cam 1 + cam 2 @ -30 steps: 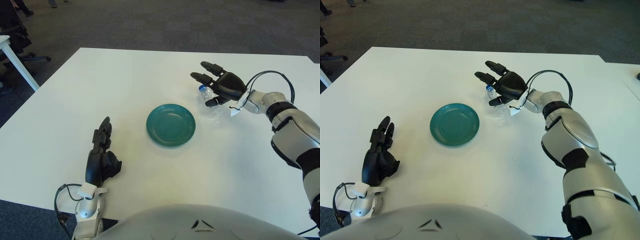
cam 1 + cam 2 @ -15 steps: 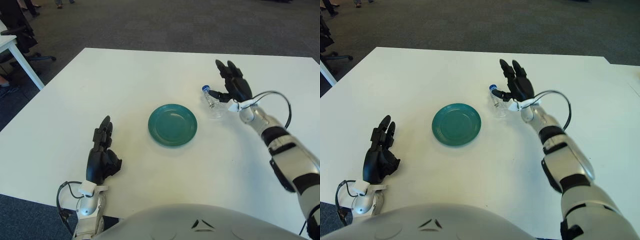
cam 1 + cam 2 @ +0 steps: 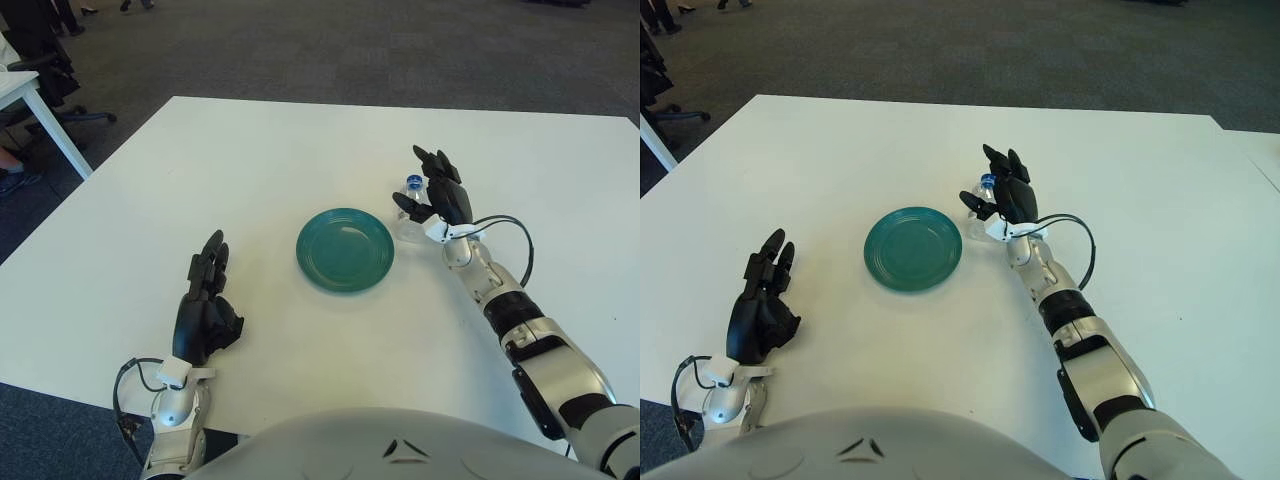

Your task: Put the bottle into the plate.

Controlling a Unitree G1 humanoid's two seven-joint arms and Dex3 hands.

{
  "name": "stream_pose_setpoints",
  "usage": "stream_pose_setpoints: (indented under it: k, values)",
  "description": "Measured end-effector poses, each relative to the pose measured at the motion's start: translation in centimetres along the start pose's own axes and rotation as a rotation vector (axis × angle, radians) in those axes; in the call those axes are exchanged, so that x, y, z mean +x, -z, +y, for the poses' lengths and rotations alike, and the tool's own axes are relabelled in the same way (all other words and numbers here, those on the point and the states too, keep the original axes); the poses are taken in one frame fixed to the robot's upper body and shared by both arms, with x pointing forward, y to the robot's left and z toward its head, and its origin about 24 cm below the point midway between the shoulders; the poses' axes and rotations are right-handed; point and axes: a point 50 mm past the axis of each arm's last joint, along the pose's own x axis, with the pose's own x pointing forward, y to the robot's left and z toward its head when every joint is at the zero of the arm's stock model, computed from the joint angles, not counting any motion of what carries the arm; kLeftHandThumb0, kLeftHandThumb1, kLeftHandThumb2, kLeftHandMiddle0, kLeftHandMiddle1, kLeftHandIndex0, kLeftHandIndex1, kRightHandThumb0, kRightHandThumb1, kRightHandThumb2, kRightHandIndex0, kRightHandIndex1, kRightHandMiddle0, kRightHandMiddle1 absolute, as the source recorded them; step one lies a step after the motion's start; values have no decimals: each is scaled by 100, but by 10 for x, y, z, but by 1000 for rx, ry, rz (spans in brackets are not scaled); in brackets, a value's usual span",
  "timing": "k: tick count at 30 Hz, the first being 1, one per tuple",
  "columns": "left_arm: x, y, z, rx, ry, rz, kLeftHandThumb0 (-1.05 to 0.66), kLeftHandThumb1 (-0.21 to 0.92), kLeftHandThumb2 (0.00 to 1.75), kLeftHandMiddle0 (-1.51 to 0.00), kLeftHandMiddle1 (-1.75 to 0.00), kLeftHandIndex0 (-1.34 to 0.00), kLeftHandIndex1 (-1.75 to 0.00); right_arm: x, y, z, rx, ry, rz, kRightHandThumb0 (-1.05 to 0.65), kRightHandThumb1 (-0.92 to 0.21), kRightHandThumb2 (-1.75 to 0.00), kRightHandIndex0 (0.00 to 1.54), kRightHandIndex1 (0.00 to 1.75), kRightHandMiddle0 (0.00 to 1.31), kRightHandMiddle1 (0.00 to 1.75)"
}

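Observation:
A small clear bottle with a blue cap [image 3: 410,186] stands or leans on the white table [image 3: 250,160], just right of the round green plate [image 3: 312,262]. My right hand [image 3: 422,186] is against the bottle's right side. Its fingers point up and are spread, and its thumb reaches across the front of the bottle; they are not closed around it. The lower bottle body [image 3: 406,229] shows beside the plate's right rim, partly hidden by the hand. The plate holds nothing. My left hand [image 3: 207,296] rests on the table at the near left, fingers relaxed, holding nothing.
The table's far edge meets dark carpet [image 3: 400,40]. A second white table [image 3: 25,95] and an office chair stand off the far left. A black cable [image 3: 505,235] loops along my right wrist.
My right hand has swung from above the bottle to its right side and drawn closer to the plate. The bottle has shifted slightly toward the plate. The left hand has not moved.

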Motion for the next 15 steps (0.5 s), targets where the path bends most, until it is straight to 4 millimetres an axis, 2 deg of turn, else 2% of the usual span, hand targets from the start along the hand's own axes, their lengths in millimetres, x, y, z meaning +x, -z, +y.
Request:
stream_pose_setpoints:
  k: [5,15]
  values:
    - [0,0,1,-6,-2,1,-92,92,106,-19,0,0,-45,-5,0,-1,22,22,37,-104,-92,-48,16,0,0,41]
    - [0,0,1,-3,6,4,-92,92,106,-18,0,0,-43,-6,-20,4,64,54,97,-105,-92,-49,4,1,0,13]
